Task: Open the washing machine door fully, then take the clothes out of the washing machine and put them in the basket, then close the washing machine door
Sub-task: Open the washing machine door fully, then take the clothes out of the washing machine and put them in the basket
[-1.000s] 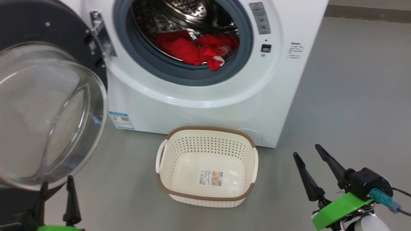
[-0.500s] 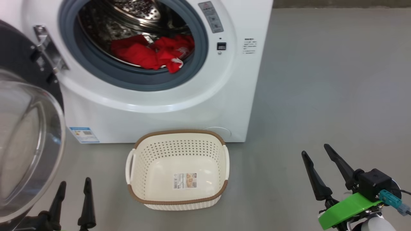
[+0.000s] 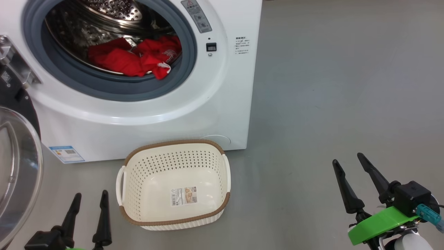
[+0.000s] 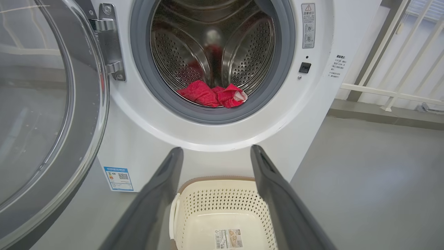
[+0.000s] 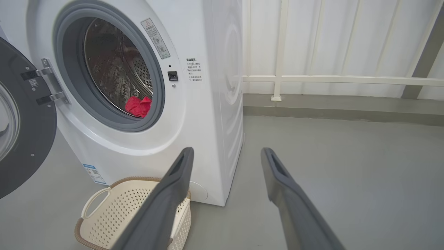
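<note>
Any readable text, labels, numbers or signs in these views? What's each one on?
No wording reads clearly.
Grey sticker beside the washing machine opening: red warning triangle sign, wording too small.
Black printed block on its front: too small to read.
Blue label at its lower front: QR code, text blurred.
Paper label inside the basket: barcode, print unreadable.

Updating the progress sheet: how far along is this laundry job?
Done: the washing machine door stands wide open. In hand: nothing yet; the left tool and right tool are open and empty, short of the washing machine. Left: the clothes lie inside it, the basket is empty, and the door needs closing.
</note>
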